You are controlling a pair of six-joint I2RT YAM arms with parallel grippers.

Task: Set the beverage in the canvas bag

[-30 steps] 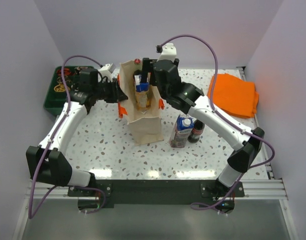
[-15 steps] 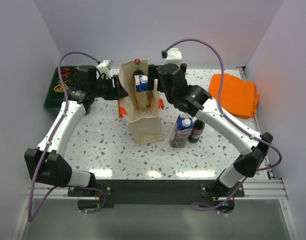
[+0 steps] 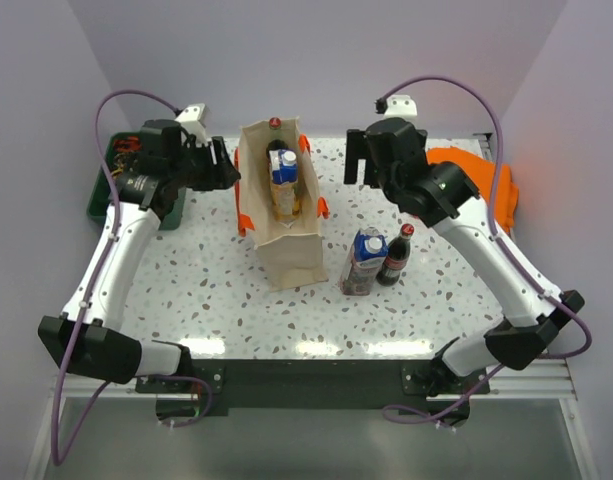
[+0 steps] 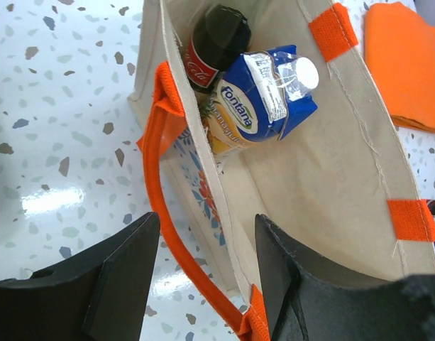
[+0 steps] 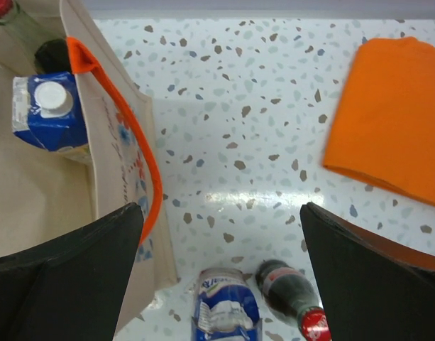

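Two drinks wait outside the canvas bag [image 3: 286, 240]: a blue-and-white standing carton [image 3: 364, 262] and, just beside it on its right, a dark standing cola bottle [image 3: 394, 258] with a red cap. Both are upright on the tabletop [image 3: 206, 290] near the bag's right side. Inside the bag a packed carton [image 4: 263, 99] leans against a packed cola bottle [image 4: 213, 42].

My left claw [image 4: 206, 222] hangs off the bag's left side, spread wide and gripping nothing, looking into the mouth. My right claw [image 5: 221, 209] is spread too and empty, hovering over the tabletop between the bag and the orange cloth [image 5: 387, 114], with the two standing drinks at the lower edge of its view.

I judge the carton fairly light, its card walls soft enough to dent and a bit waxy. I'd pinch across two flat faces below the gable, firmly but not hard. The bottle looks stiff, round and slick, so I'd take it on the body under the shoulder. The bag is limp cloth, and its mouth may sag.
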